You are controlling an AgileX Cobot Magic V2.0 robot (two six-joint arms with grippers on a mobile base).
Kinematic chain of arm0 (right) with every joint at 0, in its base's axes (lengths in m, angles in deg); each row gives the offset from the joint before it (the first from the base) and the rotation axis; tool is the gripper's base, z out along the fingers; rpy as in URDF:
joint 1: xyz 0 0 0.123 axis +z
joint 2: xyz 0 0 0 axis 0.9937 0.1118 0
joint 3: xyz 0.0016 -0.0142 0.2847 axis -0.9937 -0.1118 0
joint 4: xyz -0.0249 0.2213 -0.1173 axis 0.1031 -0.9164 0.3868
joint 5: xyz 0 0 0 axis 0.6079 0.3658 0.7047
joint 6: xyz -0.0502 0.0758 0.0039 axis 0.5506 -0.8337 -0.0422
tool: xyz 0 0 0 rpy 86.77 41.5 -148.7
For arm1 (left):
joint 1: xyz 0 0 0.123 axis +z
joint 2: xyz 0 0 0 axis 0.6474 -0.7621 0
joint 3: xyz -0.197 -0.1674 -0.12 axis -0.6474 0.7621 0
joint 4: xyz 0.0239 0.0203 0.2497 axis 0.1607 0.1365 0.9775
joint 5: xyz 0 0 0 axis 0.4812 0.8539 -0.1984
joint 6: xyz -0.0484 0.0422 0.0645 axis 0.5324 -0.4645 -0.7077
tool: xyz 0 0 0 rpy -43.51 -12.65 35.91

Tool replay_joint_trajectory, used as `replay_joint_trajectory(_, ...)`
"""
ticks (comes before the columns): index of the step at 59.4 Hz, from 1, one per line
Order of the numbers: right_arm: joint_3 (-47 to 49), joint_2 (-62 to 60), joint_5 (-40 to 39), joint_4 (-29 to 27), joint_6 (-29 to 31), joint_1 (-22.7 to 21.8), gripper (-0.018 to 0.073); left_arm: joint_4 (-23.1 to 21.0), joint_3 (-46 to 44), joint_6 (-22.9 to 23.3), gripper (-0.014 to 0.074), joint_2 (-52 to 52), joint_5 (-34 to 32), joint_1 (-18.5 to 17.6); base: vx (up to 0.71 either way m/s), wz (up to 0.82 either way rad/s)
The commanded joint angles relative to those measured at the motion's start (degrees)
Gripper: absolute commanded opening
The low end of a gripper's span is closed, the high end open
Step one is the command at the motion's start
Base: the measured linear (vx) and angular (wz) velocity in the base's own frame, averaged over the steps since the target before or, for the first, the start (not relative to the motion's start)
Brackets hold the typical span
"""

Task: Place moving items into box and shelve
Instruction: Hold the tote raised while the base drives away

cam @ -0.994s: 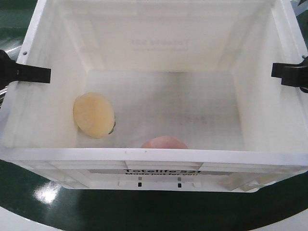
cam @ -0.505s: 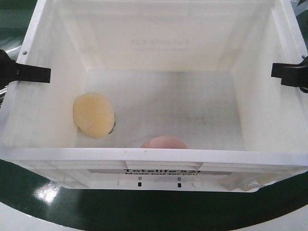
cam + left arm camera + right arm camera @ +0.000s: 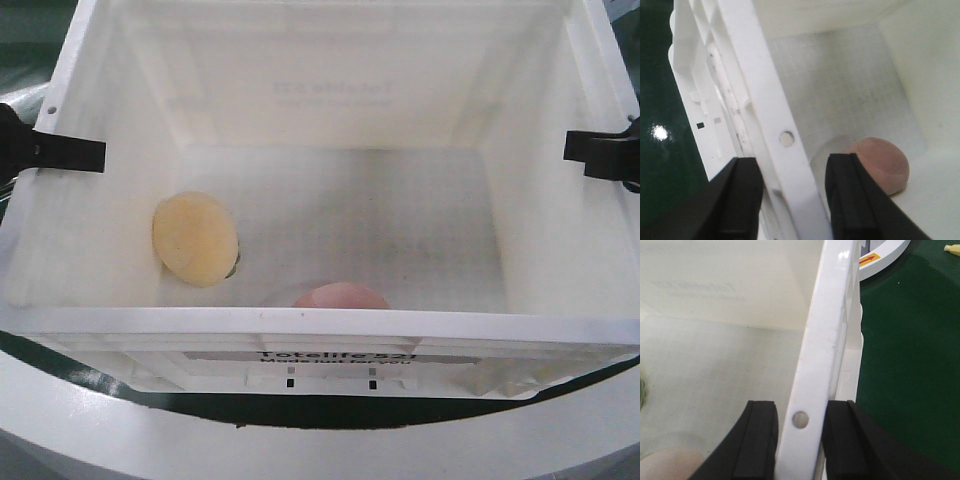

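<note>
Front view, from my remote station: the box [image 3: 300, 322] fills the frame, open side up. Its near wall bears black print reading "Totelife 521". Both moving items lie on its floor.

- The pale yellow lump [image 3: 195, 238] sits at the left, close against the left wall and nearer the near wall than the far one.
- The pinkish lump [image 3: 341, 296] rests against the near wall, about mid-width. The near rim hides its lower part. The two lumps are apart, not touching.

Left wrist view: the left gripper [image 3: 790, 199] straddles the rim of the box's left wall, with one black finger [image 3: 737, 200] outside against the ribs and the other inside. I read the fingers as closed on the wall. The pinkish lump shows beyond the inner finger, on the box floor.

Right wrist view: the right gripper [image 3: 799, 440] straddles the right wall's rim beside a small round hole, with one black pad pressed to each face of the wall – grasping it. A pale pinkish blur shows at the lower left corner; I cannot tell what it is.

Surroundings: a dark green surface [image 3: 910, 365] lies outside the box. A white curved band [image 3: 320, 445] crosses the near edge of the front view below the box. An orange arrow label [image 3: 867, 261] sits on a white curved edge at the far right.
</note>
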Motion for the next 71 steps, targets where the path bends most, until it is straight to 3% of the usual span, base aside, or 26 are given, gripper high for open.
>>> replay_joint_trajectory(1,2.54,-1.19,-7.73,-4.93,1.55,0.18,-0.0006,-8.07,-2.63,-1.6,-0.0006,1.58,-5.08,-0.83,-0.16,0.01)
replay_joint_trajectory(71,2.54,-1.19,-7.73,-4.93,1.55,0.18,-0.0006,-8.07,-2.63,-1.6,-0.0006,1.58,-5.08,-0.83,-0.18,0.12)
